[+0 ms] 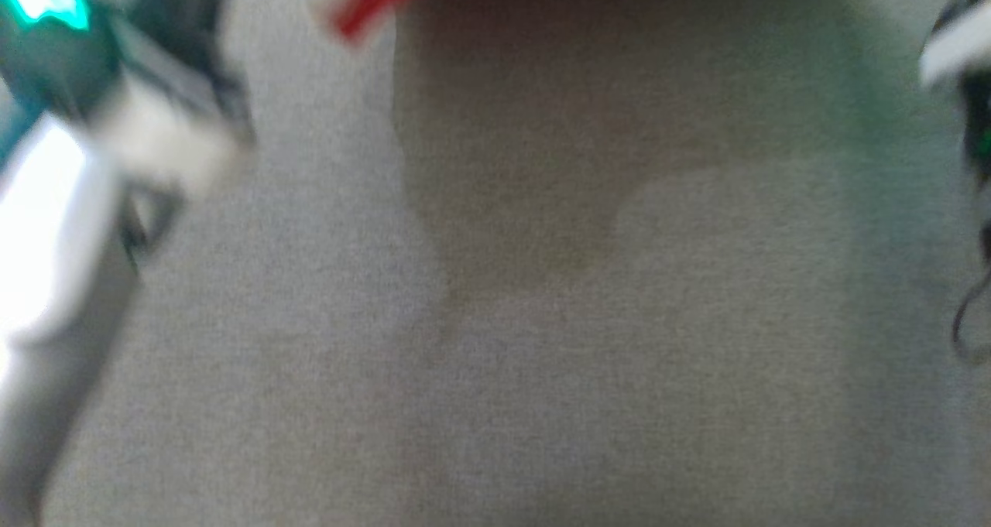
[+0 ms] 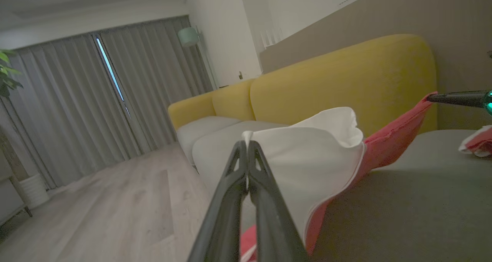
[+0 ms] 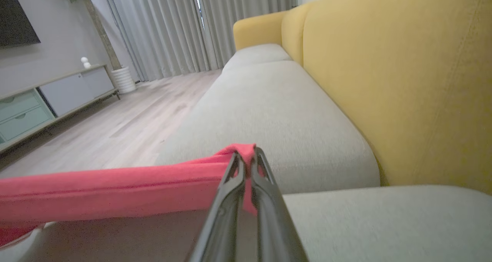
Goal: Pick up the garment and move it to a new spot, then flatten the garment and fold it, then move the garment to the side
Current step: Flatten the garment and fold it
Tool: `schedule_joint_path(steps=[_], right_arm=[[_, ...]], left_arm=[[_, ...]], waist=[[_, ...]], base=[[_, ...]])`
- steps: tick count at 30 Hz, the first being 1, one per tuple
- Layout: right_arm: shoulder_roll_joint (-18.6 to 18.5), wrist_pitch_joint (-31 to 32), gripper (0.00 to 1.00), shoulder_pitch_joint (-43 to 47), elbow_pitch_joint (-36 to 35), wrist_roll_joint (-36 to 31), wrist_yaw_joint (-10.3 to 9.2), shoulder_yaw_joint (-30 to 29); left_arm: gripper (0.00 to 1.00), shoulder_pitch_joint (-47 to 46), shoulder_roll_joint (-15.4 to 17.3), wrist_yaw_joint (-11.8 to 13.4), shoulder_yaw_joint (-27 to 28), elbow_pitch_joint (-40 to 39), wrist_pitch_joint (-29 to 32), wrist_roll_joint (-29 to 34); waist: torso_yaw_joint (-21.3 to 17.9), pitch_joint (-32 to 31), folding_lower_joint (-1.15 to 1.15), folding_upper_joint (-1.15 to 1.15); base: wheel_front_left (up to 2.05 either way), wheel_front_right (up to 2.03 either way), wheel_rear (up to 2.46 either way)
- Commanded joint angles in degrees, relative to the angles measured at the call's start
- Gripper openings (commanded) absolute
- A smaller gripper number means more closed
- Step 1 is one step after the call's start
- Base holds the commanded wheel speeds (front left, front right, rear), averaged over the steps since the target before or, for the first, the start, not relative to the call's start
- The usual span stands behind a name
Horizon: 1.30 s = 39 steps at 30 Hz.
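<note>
stretching red garment (image 3: 115, 189) with white lining, pinched by both claws, above sofa (image 3: 276, 112)

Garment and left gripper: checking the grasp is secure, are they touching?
Touching. The left wrist view shows the left gripper shut on a white edge of the garment, cloth pinched in the closed jaws.

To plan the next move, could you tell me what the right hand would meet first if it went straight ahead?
Probably the grey sofa cushion: the right hand, shut on the red garment, points low along it. Depth is hard to judge.
</note>
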Motion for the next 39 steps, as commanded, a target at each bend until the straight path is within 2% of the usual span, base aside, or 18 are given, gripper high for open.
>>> schedule_joint_path(steps=[1, 4, 9, 13, 19, 23, 29, 33, 39], right_arm=[[-0.96, 0.48, 0.0, 3.05, -1.67, 1.63, -0.05, 1.6], [-1.95, 1.44, 0.0, 10.39, -2.96, 4.96, -0.05, 3.42], [-3.97, 1.77, 0.0, 22.66, -6.93, 8.93, -0.05, 3.99], [-4.77, 1.86, 0.0, 31.44, -11.46, 10.66, -0.05, 3.01], [-5.42, 2.74, 0.0, 43.71, -19.59, 9.7, -0.05, -0.84], [-4.78, 4.93, 0.0, 50.43, -25.34, 7.85, -0.05, -5.39], [-1.79, 9.81, 0.0, 57.65, -34.01, 4.85, -0.05, -12.19], [1.18, 13.54, 0.0, 59.43, -39.18, 2.56, -0.05, -16.6], [3.02, 16.59, 0.0, 57.72, -41.56, 0.79, -0.05, -18.89]], left_arm=[[0.0, 4.14, 3.55, -0.22, 3.21, -3.32, -0.06, -0.75], [0.0, 16.76, 4.22, 0.15, 3.21, -7.25, -0.06, -1.6], [0.0, 34.19, 3.22, 1.8, 2.36, -11.48, -0.06, -2.93], [0.0, 43.79, 1.56, 4.11, 2.59, -13.3, -0.06, -3.17], [0.0, 53.03, -0.18, 5.39, 3.68, -15.89, -0.06, -3.0], [0.0, 57.83, -0.72, 5.74, 4.11, -17.18, -0.06, -3.25], [0.0, 61.43, -0.74, 5.08, 3.56, -18.6, -0.06, -3.55], [0.0, 58.13, -1.15, 3.76, 4.04, -18.41, -0.06, -3.18], [0.0, 51.84, -1.31, 2.3, 4.24, -17.09, -0.05, -2.06]], waist=[[-0.71, -3.12, 0.01, 0.0], [-1.62, -6.16, 0.01, 0.0], [-2.48, -10.13, 0.01, 0.0], [-2.9, -12.17, 0.01, 0.0], [-2.63, -14.63, 0.01, 0.0], [-2.51, -15.57, 0.01, 0.0], [-2.03, -15.9, 0.01, 0.0], [-1.5, -15.07, 0.01, 0.0], [-1.5, -12.77, 0.01, 0.0]], base=[[0.0, 0.0, 0.0], [0.0, 0.0, 0.0], [0.0, 0.0, 0.0], [0.0, 0.0, 0.0], [0.0, 0.0, 0.0], [0.0, 0.0, 0.0], [0.0, 0.0, 0.0], [0.0, 0.0, 0.0], [0.0, 0.0, 0.0]])
